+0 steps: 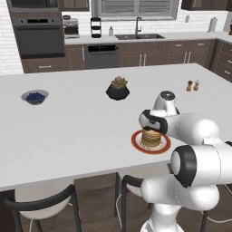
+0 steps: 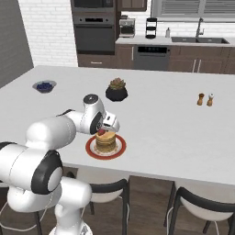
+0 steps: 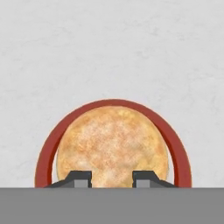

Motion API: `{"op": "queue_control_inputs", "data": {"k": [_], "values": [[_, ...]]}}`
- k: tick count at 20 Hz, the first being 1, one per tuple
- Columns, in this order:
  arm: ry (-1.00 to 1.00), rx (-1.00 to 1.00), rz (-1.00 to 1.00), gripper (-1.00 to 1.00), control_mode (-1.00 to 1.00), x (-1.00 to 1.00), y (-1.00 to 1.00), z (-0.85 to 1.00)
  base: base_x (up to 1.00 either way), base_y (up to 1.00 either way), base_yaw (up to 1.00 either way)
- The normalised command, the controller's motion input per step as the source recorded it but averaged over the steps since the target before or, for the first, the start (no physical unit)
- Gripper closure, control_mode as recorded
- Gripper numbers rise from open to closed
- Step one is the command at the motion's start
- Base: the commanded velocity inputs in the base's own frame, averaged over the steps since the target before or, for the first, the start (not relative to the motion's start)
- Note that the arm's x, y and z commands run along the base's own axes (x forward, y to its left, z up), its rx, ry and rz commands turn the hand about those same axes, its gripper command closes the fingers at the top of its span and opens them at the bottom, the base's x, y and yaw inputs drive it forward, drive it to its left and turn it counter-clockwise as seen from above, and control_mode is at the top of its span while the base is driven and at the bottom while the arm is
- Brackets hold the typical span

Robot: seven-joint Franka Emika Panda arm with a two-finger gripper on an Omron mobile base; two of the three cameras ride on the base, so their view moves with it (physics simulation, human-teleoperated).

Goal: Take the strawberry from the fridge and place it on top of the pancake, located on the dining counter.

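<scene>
The pancake [image 2: 106, 142] is a golden stack on a red plate [image 2: 91, 151] near the front edge of the white dining counter [image 2: 165, 124]. The tiny red strawberry [image 2: 101, 132] is at the top of the stack, right under my hand. My gripper [image 2: 103, 130] points down over it and appears open above the strawberry. I cannot tell whether the fruit rests on the pancake. From the left base, my wrist hides the fingers above the pancake [image 1: 151, 138]. The hand view looks straight down on the pancake [image 3: 111, 146], between my gripper's [image 3: 112, 180] narrowly parted tips. The fridge is out of view.
On the counter stand a grey bowl of blue berries [image 1: 35, 96], a black potted plant [image 1: 118, 89] behind the plate, and two small shakers [image 1: 192, 85] at the right. Dark-framed stools [image 1: 43, 199] sit under the near edge. The sink counter runs along the back wall.
</scene>
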Motion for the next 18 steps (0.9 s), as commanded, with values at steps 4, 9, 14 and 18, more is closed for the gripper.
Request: {"op": "queue_control_inputs", "data": {"k": [4,9,14,18], "values": [[0.0,0.0,0.0,1.0,-1.0,0.0,0.0,-0.26,0.0,0.0,0.0],[-0.02,0.0,0.0,1.0,-1.0,0.02,0.0,-0.04,0.0,0.0,0.0],[-0.04,0.0,0.0,1.0,-1.0,0.01,-0.01,0.08,0.0,0.0,0.0],[-0.03,0.0,0.0,1.0,-1.0,0.1,-0.04,0.03,0.0,0.0,0.0]]}}
